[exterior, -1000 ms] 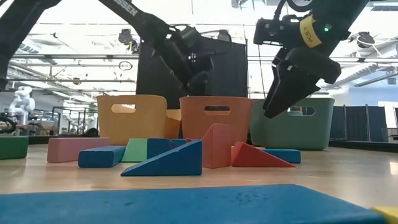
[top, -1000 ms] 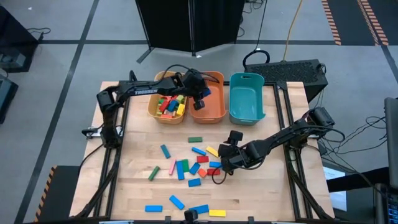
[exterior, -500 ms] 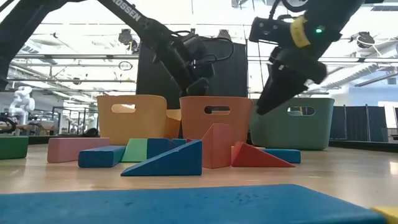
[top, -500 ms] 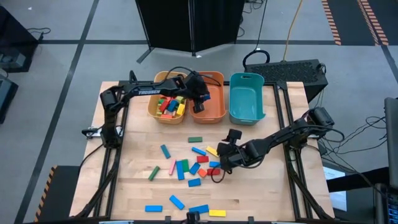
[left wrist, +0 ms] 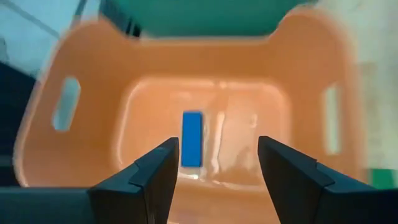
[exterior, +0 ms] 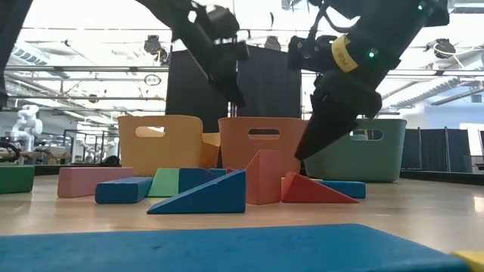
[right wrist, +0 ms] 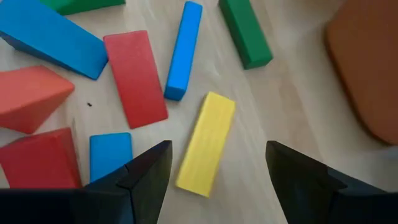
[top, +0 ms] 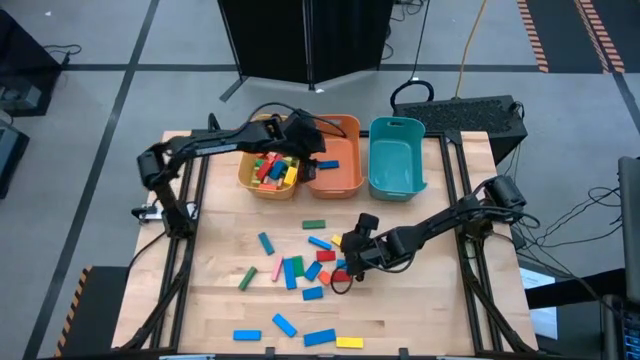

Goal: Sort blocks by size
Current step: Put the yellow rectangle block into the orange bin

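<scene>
Several wooden blocks (top: 300,268) lie flat on the table in front of three bins. My right gripper (top: 345,258) hangs open just above them. In the right wrist view a yellow bar (right wrist: 206,143) lies on the wood between its two fingers, untouched. My left gripper (top: 303,143) is open and empty above the orange bin (top: 345,180), over its left side. A blue bar (left wrist: 191,138) lies flat on that bin's floor. The yellow bin (top: 246,172) holds several mixed blocks (top: 272,168).
The teal bin (top: 395,160) stands right of the orange one at the far side. Red wedges (right wrist: 31,99), a red slab (right wrist: 135,78), blue bars (right wrist: 184,50) and a green bar (right wrist: 245,34) crowd round the yellow bar. More blocks (top: 300,335) lie near the front edge.
My right gripper has gone toward the table's left edge and down, nearer the blocks around the yellow bar. My left gripper has risen over the orange bin and shifted toward the yellow bin.
</scene>
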Controlling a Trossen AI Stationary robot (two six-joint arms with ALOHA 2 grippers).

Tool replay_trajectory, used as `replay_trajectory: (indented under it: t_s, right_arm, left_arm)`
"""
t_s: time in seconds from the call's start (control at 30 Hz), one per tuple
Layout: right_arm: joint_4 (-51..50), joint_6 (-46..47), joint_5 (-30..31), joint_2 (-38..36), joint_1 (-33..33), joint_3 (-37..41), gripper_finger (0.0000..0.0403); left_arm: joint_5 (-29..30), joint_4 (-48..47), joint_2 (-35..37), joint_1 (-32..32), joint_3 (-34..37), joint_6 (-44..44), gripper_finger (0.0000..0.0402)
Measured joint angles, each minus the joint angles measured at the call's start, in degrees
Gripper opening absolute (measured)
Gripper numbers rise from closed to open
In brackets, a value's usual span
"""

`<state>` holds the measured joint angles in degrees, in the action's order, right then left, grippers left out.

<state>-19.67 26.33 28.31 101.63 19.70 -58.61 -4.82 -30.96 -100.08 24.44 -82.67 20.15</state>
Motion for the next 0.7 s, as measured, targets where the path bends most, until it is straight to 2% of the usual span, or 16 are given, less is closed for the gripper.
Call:
replay_trajectory:
  t_s: [0.17, 0.33, 0.7]
  right_arm:
    - [0.17, 0.82, 0.09, 2.65, 0.0, 0.0, 0.0247]
    - [0.6, 2.48, 0.09, 4.29, 0.0, 0.0, 0.0247]
    - [0.54, 4.84, 1.82, 8.37, -0.52, -0.26, 0.0236]
  left_arm:
    - [-5.25, -4.18, 4.95, -2.42, 0.0, -0.09, 0.0221]
    - [-8.36, -6.09, 5.88, -5.54, 0.03, -0.24, 0.0221]
    - [-9.02, -5.54, 5.01, -10.34, 4.39, -0.18, 0.0221]
